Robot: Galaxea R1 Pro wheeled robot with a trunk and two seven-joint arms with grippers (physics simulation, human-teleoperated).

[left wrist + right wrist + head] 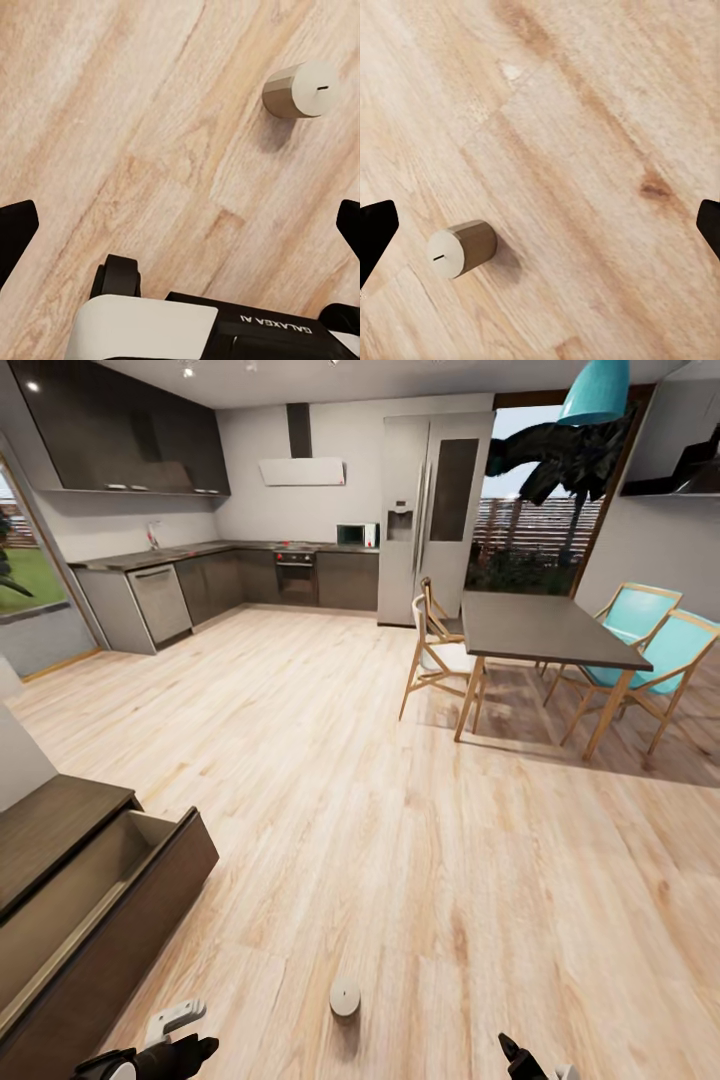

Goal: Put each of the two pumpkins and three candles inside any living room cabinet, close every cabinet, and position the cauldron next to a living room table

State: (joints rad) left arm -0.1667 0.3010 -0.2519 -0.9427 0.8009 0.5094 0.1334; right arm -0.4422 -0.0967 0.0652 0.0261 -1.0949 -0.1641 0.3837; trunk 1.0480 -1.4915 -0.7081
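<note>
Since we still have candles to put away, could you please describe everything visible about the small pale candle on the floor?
The small stubby grey-white cylindrical candle stands upright on the light wooden plank floor, apart from everything else. Its flat pale top has a short dark wick mark at the centre; its side looks faceted and beige-grey in shadow. It sits between the two grippers, nothing touching it, right of the open dark-brown drawer.

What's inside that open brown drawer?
The cabinet's open drawer shows a bare beige inside with nothing visible in it. Its near end is hidden behind the dark front panel, so something there can't be ruled out.
</note>
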